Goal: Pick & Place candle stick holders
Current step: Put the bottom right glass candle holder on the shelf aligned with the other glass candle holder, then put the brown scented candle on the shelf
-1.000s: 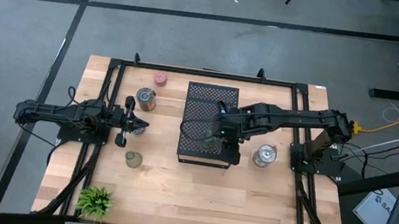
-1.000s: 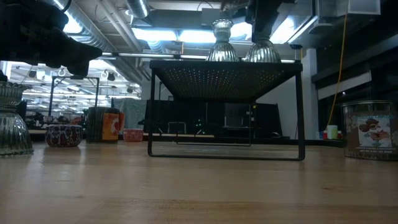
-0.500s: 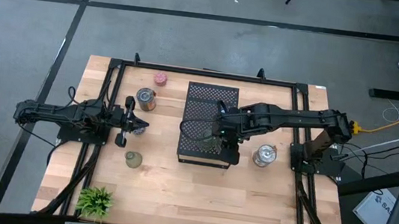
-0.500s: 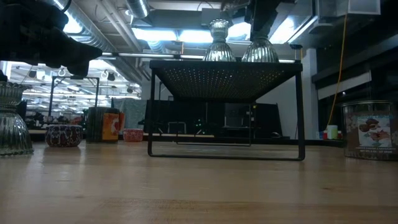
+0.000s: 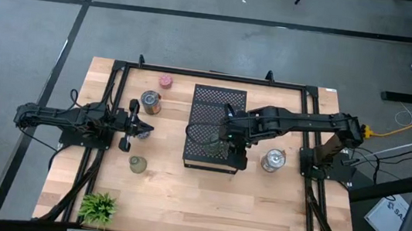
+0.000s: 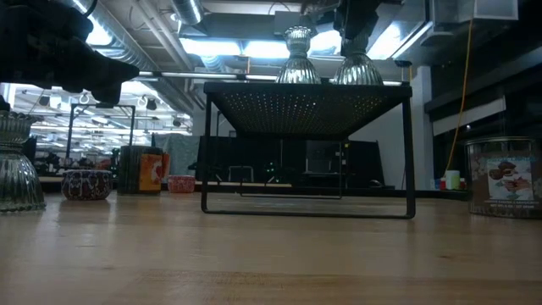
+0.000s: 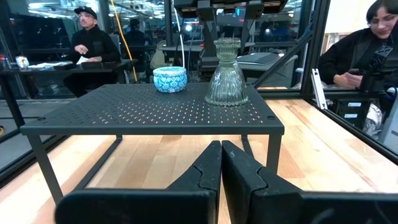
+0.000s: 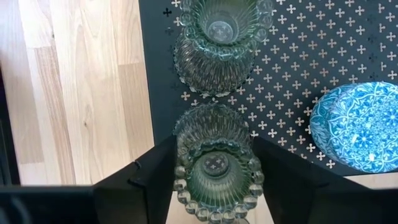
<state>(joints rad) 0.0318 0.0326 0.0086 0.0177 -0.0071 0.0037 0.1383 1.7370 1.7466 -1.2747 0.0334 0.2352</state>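
My right gripper (image 5: 223, 135) reaches over the black perforated tray (image 5: 219, 101) and is opening around a clear glass candle stick holder (image 8: 214, 165). A second clear glass holder (image 8: 221, 40) and a blue patterned holder (image 8: 357, 127) stand on the tray on their bases. My left gripper (image 5: 144, 129) is shut and empty, above the table left of the tray. On the wood stand a pink holder (image 5: 165, 81), a silvery holder (image 5: 150, 101), an olive-green holder (image 5: 137, 164) and another silvery holder (image 5: 272, 160). My right gripper has the clear glass holder's ribbed upper cup (image 8: 186, 155) between its two opening fingers (image 8: 152, 177), one on each side. The fingers come from above, pointing down. The holder is upright with its base (image 6: 356, 76) at the tray's top; I cannot tell whether it rests there.
A small green plant (image 5: 98, 206) stands at the table's near left corner. A black frame (image 5: 116, 82) runs around the table. Bare wood lies near the front edge (image 5: 204, 201). People sit beyond the table in the left wrist view (image 7: 93, 43).
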